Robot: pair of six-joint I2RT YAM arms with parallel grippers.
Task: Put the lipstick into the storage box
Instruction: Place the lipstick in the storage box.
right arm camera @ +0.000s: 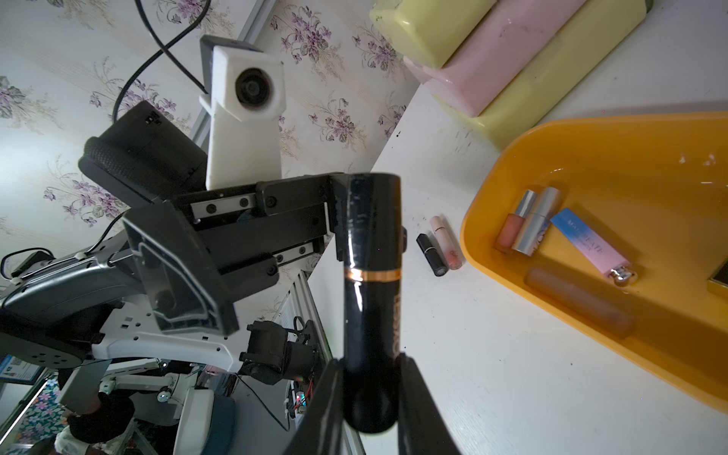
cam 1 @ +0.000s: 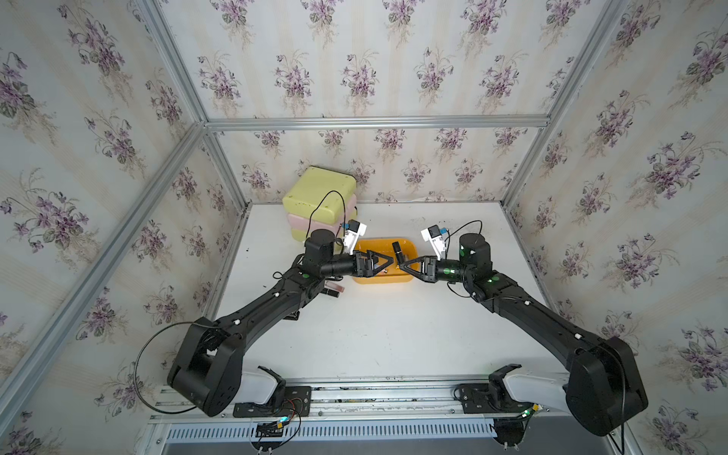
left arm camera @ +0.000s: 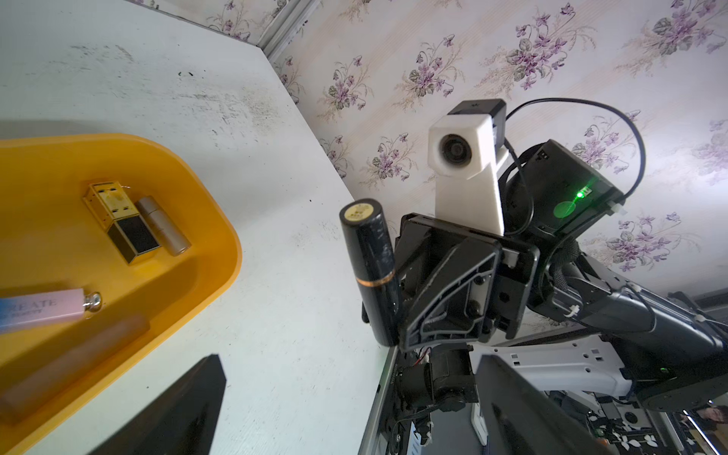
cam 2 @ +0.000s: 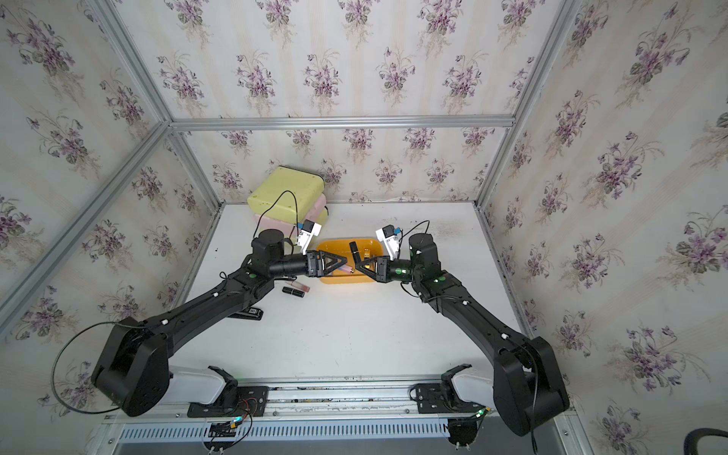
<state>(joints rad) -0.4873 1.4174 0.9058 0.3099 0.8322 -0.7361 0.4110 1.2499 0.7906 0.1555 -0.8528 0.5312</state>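
Stacked boxes [cam 1: 321, 197]: pale green and pink, at the back left of the table [cam 1: 374, 335]; no part in this job.
Loose lipsticks [cam 2: 296, 288]: two, one black and one pink, lying on the table near the left arm, outside the storage box.
Left gripper [cam 1: 388, 262]: jaws spread wide, holding nothing, hovering over the storage box's near left side, tip to tip with the right gripper.
Storage box [cam 1: 409, 246]: orange-yellow tray at mid-table, several lipsticks already lying on its floor.
Black lipstick [right arm camera: 372, 275]: gold-banded, upright, pinched at its lower end.
Right gripper [right arm camera: 372, 398]: jaws pressed tight on the black lipstick, holding it over the storage box in a top view [cam 1: 402, 267].
Step in hand: it looks like the right gripper is handing the black lipstick to the left gripper.
Next move: likely close the left gripper on the black lipstick, then part the right jaws.
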